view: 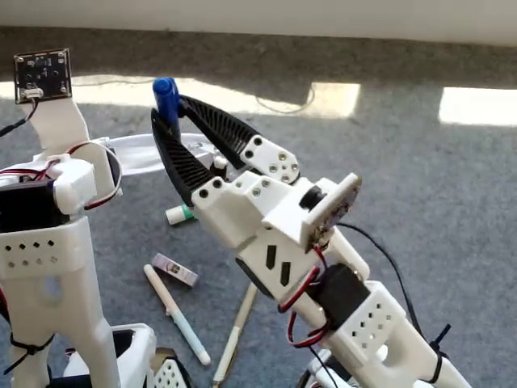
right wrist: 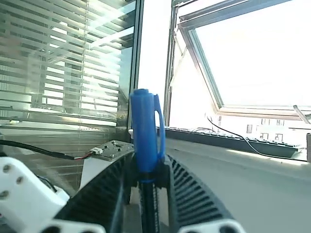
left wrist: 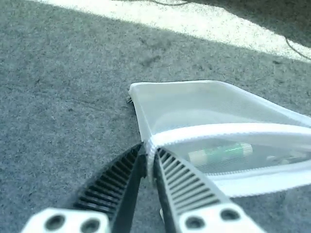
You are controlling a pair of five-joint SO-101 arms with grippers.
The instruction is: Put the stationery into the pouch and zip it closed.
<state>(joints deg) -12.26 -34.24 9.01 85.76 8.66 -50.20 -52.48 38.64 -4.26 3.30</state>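
Blue pen in right gripper — aloft, left gripper pinching pouch

Open carpet beyond scattered pens

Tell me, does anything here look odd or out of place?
The right gripper holds a blue pen upright, cap up, not aimed into the pouch. Two more pens lie loose on the carpet, not yet packed.

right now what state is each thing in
pouch: open, zip edge pinched by left tool
left tool: shut on pouch
blue pen: capped, upright in right tool
right tool: shut on blue pen
white pen: loose on carpet
cream pen: loose on carpet
eraser: loose on carpet
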